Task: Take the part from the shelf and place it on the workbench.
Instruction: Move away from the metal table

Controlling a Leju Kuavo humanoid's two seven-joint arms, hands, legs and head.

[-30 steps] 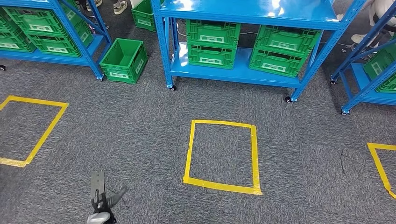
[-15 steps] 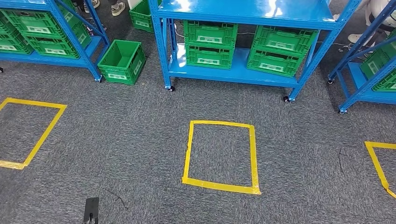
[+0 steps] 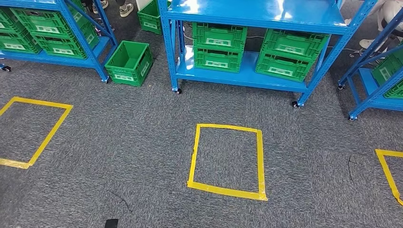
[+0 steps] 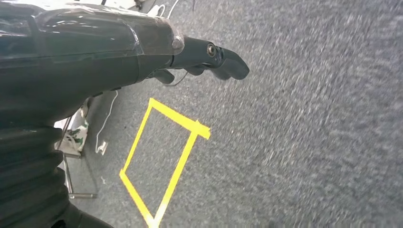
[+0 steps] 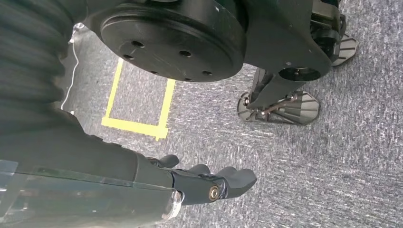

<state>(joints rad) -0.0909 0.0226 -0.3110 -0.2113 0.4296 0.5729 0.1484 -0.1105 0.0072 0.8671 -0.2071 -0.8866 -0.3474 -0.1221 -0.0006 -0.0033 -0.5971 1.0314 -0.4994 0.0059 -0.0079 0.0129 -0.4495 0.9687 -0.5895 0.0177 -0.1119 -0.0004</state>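
Note:
A blue shelf (image 3: 256, 13) on castors stands ahead of me, with green crates (image 3: 219, 45) on its lower board. What lies inside the crates is hidden. My left hand (image 4: 209, 59) hangs over the grey carpet with fingers stretched out and nothing in it; a dark tip of it (image 3: 111, 223) pokes in at the head view's lower edge. My right hand (image 5: 214, 183) also hangs beside my body, fingers loosely extended and holding nothing.
A yellow tape square (image 3: 225, 190) marks the carpet in front of the shelf, with others at the left (image 3: 45, 137) and right (image 3: 387, 171). An open green crate (image 3: 129, 61) sits on the floor. More blue shelves (image 3: 52, 56) flank both sides. A person's shoe (image 3: 125, 7) shows behind.
My left hand, raised into the head view's lower left a second ago, has sunk almost out of that picture. The whole scene has shifted slightly as the camera moved.

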